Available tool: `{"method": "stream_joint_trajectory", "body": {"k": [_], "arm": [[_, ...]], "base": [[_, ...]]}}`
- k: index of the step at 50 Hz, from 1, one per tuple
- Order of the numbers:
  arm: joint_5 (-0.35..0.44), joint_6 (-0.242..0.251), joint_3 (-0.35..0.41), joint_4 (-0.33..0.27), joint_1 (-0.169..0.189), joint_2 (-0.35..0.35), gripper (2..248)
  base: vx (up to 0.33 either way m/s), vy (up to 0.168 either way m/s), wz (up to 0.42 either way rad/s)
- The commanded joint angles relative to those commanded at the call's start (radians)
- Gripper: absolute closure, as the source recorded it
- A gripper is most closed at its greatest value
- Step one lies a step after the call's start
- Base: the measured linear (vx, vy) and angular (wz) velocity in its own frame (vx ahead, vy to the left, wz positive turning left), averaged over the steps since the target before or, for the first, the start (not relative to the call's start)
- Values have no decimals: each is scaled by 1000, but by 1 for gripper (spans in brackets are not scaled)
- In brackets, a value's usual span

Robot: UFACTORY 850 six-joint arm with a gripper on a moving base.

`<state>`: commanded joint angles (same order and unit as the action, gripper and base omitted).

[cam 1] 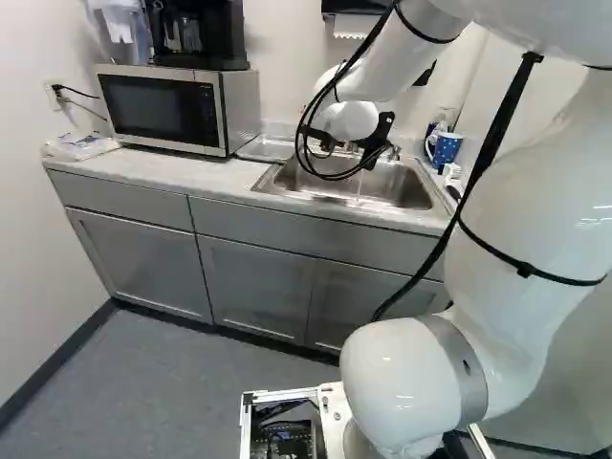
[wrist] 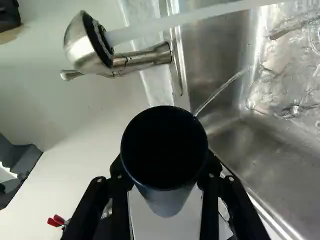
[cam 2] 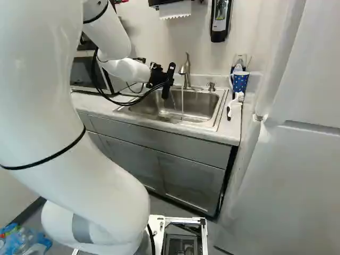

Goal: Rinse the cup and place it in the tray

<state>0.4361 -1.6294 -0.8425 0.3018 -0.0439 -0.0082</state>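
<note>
Base views behind arm (cam 1: pixel 535 210), left and right, facing ahead, share sink (cam 2: pixel 202 104); wrist view close, along hand (cam 2: pixel 169 83).

And here's the arm (cam 2: pixel 101 180), rising tall and near, its forearm (cam 2: pixel 114 37) sloping down toward the far side! The wrist (cam 2: pixel 127 69) lies close to level, turned to the right, and out at its end sits the gripper (cam 2: pixel 166 81), fingers (wrist: pixel 120 200) parted, closed in a two-sided grip!
</note>
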Motion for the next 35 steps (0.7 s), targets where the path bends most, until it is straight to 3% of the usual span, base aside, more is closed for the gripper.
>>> {"method": "stream_joint_trajectory", "body": {"k": [35], "arm": [[0,0,0,0,0,0,124]], "base": [[0,0,0]]}}
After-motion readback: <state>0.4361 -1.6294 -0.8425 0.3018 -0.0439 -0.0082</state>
